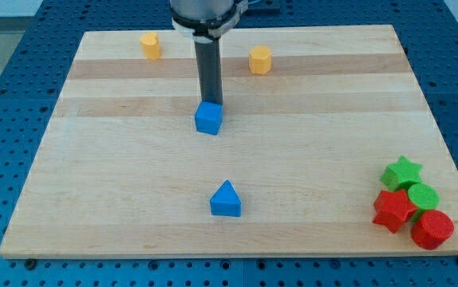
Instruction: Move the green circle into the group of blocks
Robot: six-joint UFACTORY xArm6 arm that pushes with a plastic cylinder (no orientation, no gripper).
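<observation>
The green circle [423,195] sits at the view's bottom right, inside a tight cluster with a green star [402,172] above it, a red star [393,210] to its left and a red cylinder [432,229] below it. My tip [211,103] is far away near the board's upper middle, touching the top edge of a blue cube [208,119]. The rod stands upright above the cube.
A blue triangle [226,199] lies below the cube at the board's lower middle. Two yellow blocks stand near the top edge: one [150,45] at the left and one [260,60] right of the rod. The wooden board [117,175] lies on a blue perforated table.
</observation>
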